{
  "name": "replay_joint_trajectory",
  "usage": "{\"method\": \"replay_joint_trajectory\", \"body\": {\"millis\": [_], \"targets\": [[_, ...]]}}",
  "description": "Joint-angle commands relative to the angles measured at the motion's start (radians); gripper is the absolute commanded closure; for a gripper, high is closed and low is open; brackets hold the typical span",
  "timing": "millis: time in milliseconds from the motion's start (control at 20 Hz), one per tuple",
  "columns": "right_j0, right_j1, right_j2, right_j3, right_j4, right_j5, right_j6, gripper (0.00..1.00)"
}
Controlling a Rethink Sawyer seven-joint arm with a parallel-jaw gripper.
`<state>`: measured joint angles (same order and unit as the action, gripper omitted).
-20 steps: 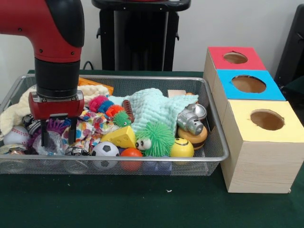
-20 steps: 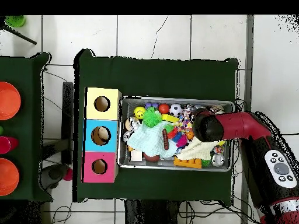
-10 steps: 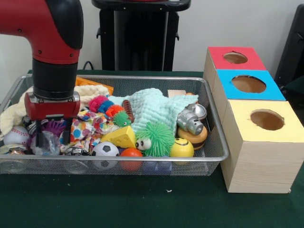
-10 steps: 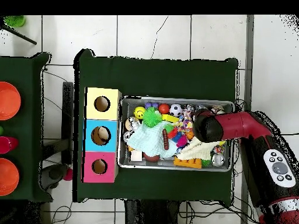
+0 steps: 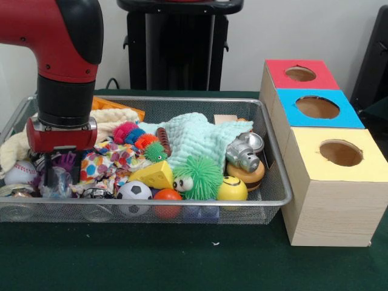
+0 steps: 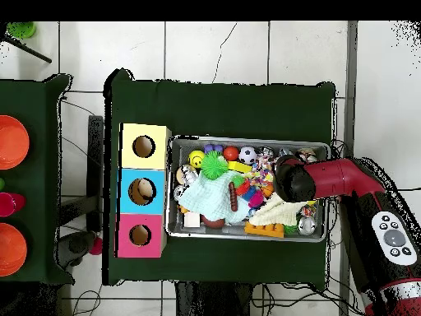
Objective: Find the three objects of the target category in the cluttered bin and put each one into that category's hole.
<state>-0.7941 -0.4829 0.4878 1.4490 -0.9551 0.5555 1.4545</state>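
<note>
A wire-mesh bin (image 5: 270,130) holds a jumble of toys. My gripper (image 5: 62,176) is sunk into its left end, open, its fingers (image 5: 48,174) straddling a purple spiky toy (image 5: 68,160) and a clear crinkled wrapper (image 5: 56,183). A baseball (image 5: 19,173) lies just left of it. Along the front lie a soccer ball (image 5: 134,191), an orange ball (image 5: 167,196) and a yellow smiley ball (image 5: 231,189). Beside the bin stand a red box (image 5: 276,70), a blue box (image 5: 354,115) and a yellow box (image 5: 367,163), each with a round hole. In the overhead view the arm's wrist (image 6: 289,179) hides the gripper.
A mint cloth (image 5: 194,136), green spiky toy (image 5: 203,173), yellow cheese wedge (image 5: 154,174), silver toy (image 5: 242,154) and patterned cloth (image 5: 106,163) fill the middle of the bin. A cream cloth (image 5: 18,148) lies at the back left. Orange bowls (image 6: 11,141) sit on a separate table.
The gripper has shifted slightly left in the left end of the bin, and its fingers still reach down among the toys.
</note>
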Motion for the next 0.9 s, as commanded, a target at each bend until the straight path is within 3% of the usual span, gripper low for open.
{"method": "replay_joint_trajectory", "body": {"millis": [50,900], "targets": [[-0.003,0.043,-0.021,-0.003,-0.057,0.063,-0.212,1.0],[-0.003,0.041,-0.009,-0.009,-0.032,0.088,-0.215,1.0]]}}
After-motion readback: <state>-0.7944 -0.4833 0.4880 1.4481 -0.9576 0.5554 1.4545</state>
